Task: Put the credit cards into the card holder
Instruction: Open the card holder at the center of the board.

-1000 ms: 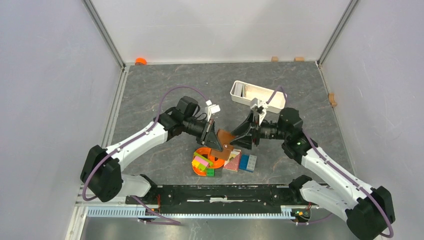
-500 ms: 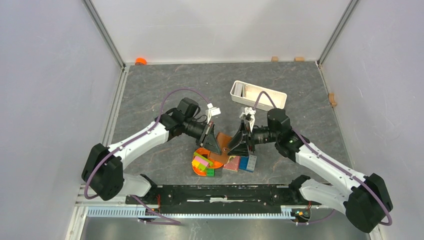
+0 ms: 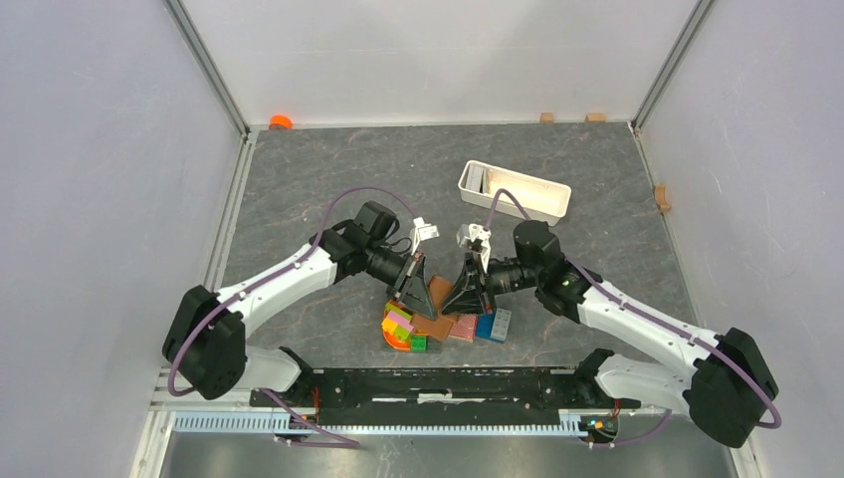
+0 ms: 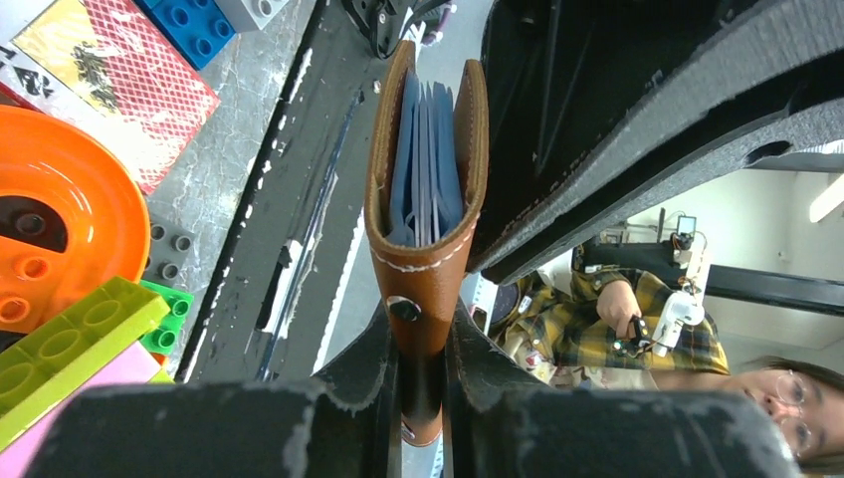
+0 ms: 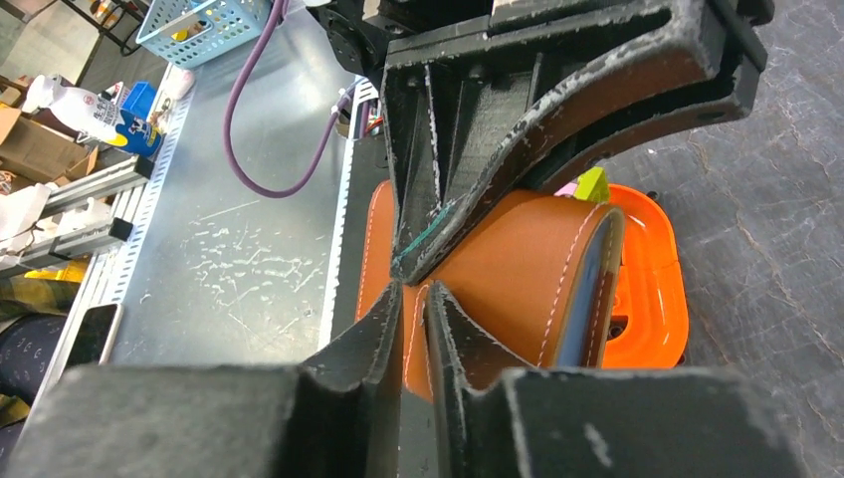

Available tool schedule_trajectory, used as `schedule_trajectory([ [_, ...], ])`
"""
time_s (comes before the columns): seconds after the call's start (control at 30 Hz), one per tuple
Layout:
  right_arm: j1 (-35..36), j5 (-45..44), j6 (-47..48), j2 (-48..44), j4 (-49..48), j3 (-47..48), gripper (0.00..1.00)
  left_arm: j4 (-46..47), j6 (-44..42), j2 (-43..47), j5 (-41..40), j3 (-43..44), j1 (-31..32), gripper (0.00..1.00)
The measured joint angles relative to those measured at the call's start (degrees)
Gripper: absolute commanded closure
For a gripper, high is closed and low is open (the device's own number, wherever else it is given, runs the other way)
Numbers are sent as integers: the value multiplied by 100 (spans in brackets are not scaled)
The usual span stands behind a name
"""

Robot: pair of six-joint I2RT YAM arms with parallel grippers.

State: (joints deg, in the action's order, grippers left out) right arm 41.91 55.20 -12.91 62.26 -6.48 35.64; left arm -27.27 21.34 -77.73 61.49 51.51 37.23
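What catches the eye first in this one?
The two arms meet over the table's near middle, the left gripper and right gripper each clamped on the brown card holder. Blue credit cards sit inside its fold, and an orange disc with bright blocks lies close by.

The left gripper (image 4: pixel 423 344) at 6 o'clock pinches the wallet (image 4: pixel 426 264) by its fold, open end toward 12, blue cards (image 4: pixel 423 149) between the leaves. A black finger (image 4: pixel 647 129) meets its 3 o'clock leaf. Orange disc (image 4: pixel 60 219) at 9, bricks (image 4: pixel 70 339) at 8, red pack (image 4: pixel 119 70) at 11.
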Motion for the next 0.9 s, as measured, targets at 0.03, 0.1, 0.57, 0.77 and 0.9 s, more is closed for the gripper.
schedule_trajectory([
  [0.03,50,-46,37,22,7,24,89,-20,0,0,31,-7,-2,98],
  [0.1,144,-125,136,70,46,90,93,-48,0,7,72,-26,-13,98],
  [0.57,1139,267,973,138,1521,415,63,549,2,37,-190,-33,-570,98],
  [0.77,1145,-1097,828,-282,1834,702,25,474,-4,127,-1045,-31,-577,98],
  [0.9,1150,-2868,398,-531,1716,828,12,509,-2,417,-1545,-33,-577,98],
])
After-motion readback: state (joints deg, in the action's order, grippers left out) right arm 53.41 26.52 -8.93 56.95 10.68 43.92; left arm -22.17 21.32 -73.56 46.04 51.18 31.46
